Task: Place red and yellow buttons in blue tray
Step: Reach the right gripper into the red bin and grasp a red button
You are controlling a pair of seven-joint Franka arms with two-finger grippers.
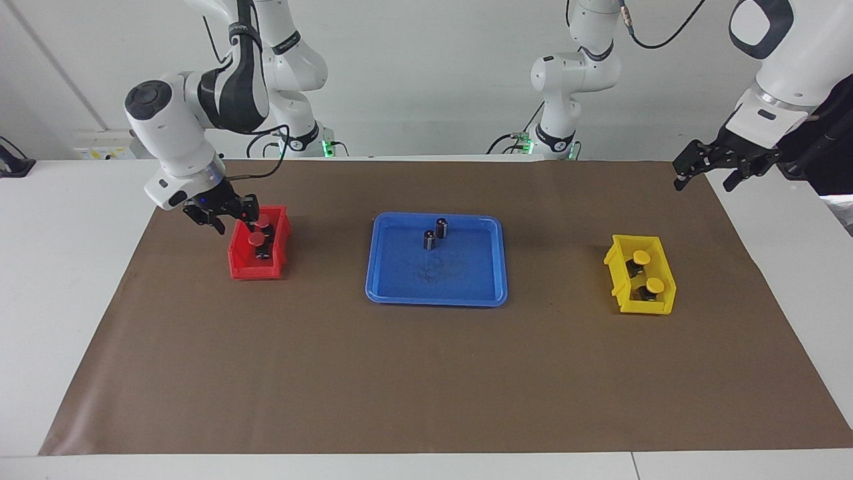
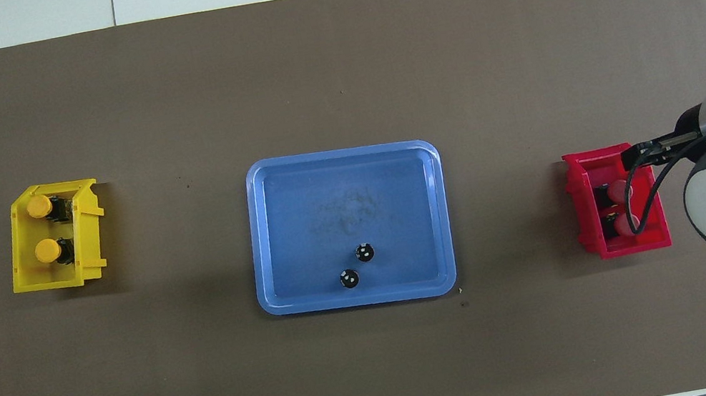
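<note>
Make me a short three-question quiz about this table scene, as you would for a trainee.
1. True or false: the wide shallow blue plastic tray already holds a red-capped push-button.
2. Which bin is the right gripper at? A. the small deep red plastic bin B. the small deep yellow plastic bin C. neither
3. Fill in: each bin holds ___ push-buttons.

Key
1. False: only two dark capless cylinders stand in the tray.
2. A: it is at the red bin's rim, by the red-capped buttons. The left gripper waits, open, at its own end of the table.
3. Two; the yellow-capped buttons lie in the yellow bin.
</note>
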